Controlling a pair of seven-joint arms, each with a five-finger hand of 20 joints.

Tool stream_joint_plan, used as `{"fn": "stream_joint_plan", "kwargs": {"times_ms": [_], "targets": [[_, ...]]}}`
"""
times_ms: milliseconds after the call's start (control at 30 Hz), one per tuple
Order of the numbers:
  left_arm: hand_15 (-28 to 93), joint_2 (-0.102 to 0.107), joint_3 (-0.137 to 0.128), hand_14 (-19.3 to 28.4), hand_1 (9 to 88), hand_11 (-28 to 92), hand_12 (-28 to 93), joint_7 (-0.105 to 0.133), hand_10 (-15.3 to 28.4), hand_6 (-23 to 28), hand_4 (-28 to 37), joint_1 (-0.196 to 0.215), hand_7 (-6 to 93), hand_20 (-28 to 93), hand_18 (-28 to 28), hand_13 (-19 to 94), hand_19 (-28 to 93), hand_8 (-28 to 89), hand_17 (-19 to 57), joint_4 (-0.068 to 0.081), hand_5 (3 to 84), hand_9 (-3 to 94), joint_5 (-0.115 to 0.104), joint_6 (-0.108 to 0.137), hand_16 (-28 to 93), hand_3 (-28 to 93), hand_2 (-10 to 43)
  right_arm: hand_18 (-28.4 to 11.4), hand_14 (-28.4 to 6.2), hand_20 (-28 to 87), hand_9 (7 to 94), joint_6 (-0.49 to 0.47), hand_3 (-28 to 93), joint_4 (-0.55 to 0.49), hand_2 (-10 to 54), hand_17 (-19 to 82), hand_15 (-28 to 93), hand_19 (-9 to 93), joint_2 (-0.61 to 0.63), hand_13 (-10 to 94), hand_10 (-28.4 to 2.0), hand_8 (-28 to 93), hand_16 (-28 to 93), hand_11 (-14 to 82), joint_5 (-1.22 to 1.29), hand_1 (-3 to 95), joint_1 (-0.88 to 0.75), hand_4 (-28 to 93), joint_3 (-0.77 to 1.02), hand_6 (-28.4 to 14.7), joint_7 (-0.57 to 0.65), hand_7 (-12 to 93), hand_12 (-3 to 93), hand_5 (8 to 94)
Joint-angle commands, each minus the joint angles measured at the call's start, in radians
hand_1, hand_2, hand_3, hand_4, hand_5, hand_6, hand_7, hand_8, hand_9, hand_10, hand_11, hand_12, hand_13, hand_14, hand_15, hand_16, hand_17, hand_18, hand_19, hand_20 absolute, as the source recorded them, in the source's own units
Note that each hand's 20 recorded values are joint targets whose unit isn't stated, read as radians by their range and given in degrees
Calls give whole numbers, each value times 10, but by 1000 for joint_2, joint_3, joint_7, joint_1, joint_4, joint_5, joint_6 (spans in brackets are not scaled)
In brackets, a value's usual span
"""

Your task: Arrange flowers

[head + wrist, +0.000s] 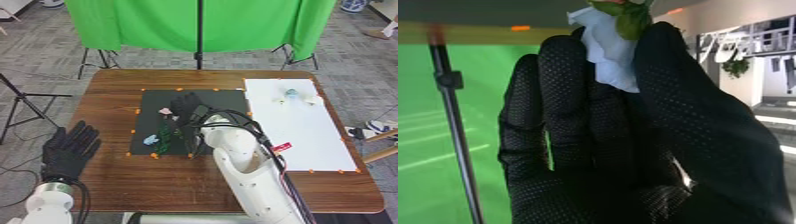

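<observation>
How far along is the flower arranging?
Done, apparently: pale blooms beside the teal object on the white board. In hand: a pale flower between the right hand's thumb and fingers. Remaining, likely: the pink flower and blue flower on the black mat.

You have a brown wooden surface [178, 187] with visible grain and a smooth, faintly glossy finish. On it, your dark mat [155, 102] looks flat and matt, though you can't tell cloth from paper. Your white sheet [284, 125] reads as smooth, matt paper or card. Both your right hand [186, 106] and left hand [64, 155] wear matt black fabric, finely dotted on the right fingers. Your right arm [235, 137] has a smooth, white, plastic-looking shell. The pale flower [607, 47] has smooth, cloth-like petals with a soft sheen. Behind, the green backdrop [160, 25] is softly folded, matt cloth; its black pole [200, 30] looks like smooth metal.
</observation>
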Motion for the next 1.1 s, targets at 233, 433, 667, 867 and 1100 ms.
{"fn": "stream_joint_plan", "kwargs": {"times_ms": [233, 433, 667, 867, 1100], "targets": [[445, 0, -11, 157, 277, 226, 127, -4, 149, 101, -283, 14, 128, 167, 146, 307, 339, -88, -41, 1, 480, 415, 14, -15, -65, 727, 165, -222, -82, 348, 746, -114, 676, -9, -95, 218, 506, 714, 1, 574, -107, -37, 419, 108, -171, 613, -12, -283, -22, -11, 55, 350, 409, 655], [438, -1, -5, 154, 277, 222, 125, -4, 149, 101, -283, 22, 125, 165, 143, 296, 335, -87, -42, -4, 478, 413, 18, -12, -67, 728, 163, -228, -95, 338, 679, -114, 687, -37, -95, 216, 544, 726, 2, 545, -128, -136, 389, 181, -123, 597, -23, -283, -30, -24, 113, 192, 333, 553], [436, -2, -2, 154, 277, 221, 126, -8, 149, 100, -283, 15, 125, 166, 143, 294, 335, -86, -41, -2, 477, 412, 18, -3, -65, 727, 162, -237, -131, 330, 606, -181, 753, -56, -95, 203, 588, 729, -12, 522, -156, -130, 320, 261, -111, 515, -7, -283, -17, -40, 106, 173, 205, 521], [437, -1, -1, 155, 278, 224, 128, -11, 151, 100, -283, 6, 126, 166, 143, 293, 335, -86, -42, 6, 475, 416, 19, -3, -64, 728, 161, -243, -147, 328, 573, -216, 771, -72, -95, 190, 588, 724, -14, 505, -167, -122, 246, 206, -92, 486, -4, -283, -13, -48, 104, 151, 183, 503], [438, -16, 4, 154, 279, 222, 127, -20, 150, 100, -283, -1, 126, 166, 143, 294, 335, -86, -42, 6, 475, 414, 42, -24, -64, 727, 160, -249, -166, 327, 525, -207, 753, -175, -95, 184, 556, 715, -17, 475, -182, -113, 213, 160, 190, 432, -33, -283, 126, -57, 328, 129, 172, 478]]}}
